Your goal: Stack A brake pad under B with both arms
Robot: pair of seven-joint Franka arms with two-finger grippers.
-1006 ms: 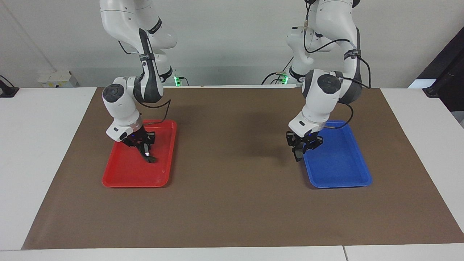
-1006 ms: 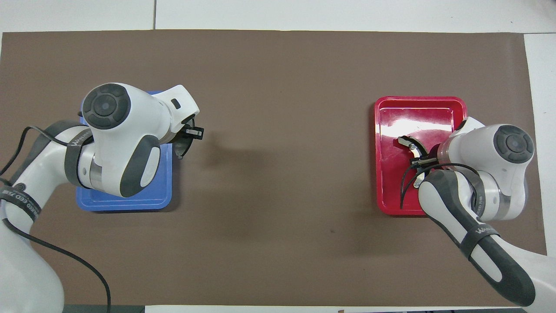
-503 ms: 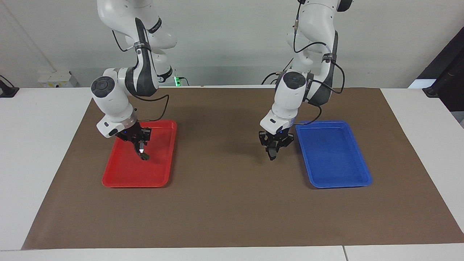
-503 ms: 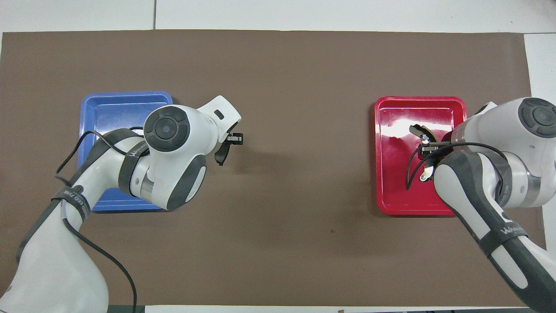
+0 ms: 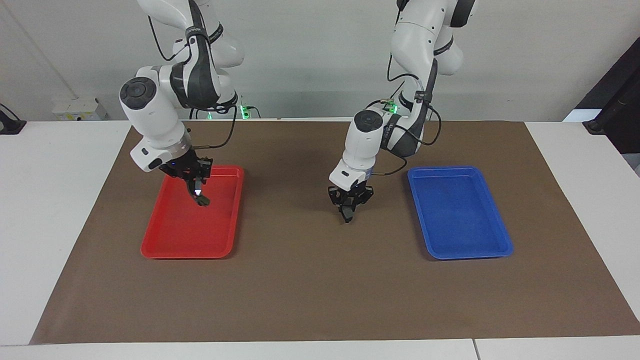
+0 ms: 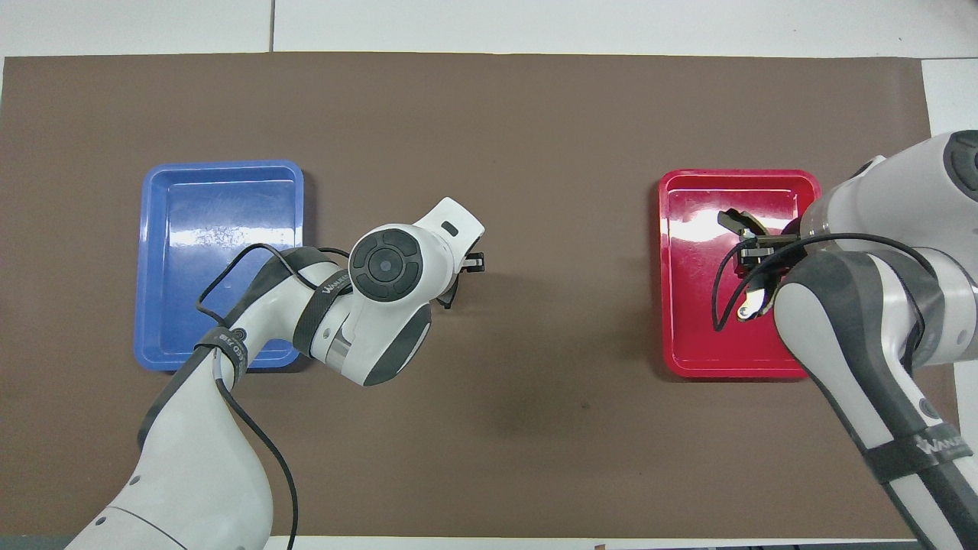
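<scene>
Brake pad A [image 5: 346, 216] clamped in left gripper [image 5: 347, 218], lowered toward brown mat [image 5: 320, 290] betw. trays. Piece B [image 5: 201, 199] clamped in right gripper [image 5: 199, 194], raised over red tray [image 5: 165, 250].

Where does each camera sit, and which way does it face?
Facing view: high across the table, looking back at the robots; both arms show down to their jaws, the left arm over the brown mat, the right arm over the red tray.
Overhead view: above the robots' end, looking steeply down and forward; forearms, wrists and jaws enter from the bottom.
Shared: both trays, including the blue tray, the mat, jaws shut on the A brake pad and B, turned half around.
</scene>
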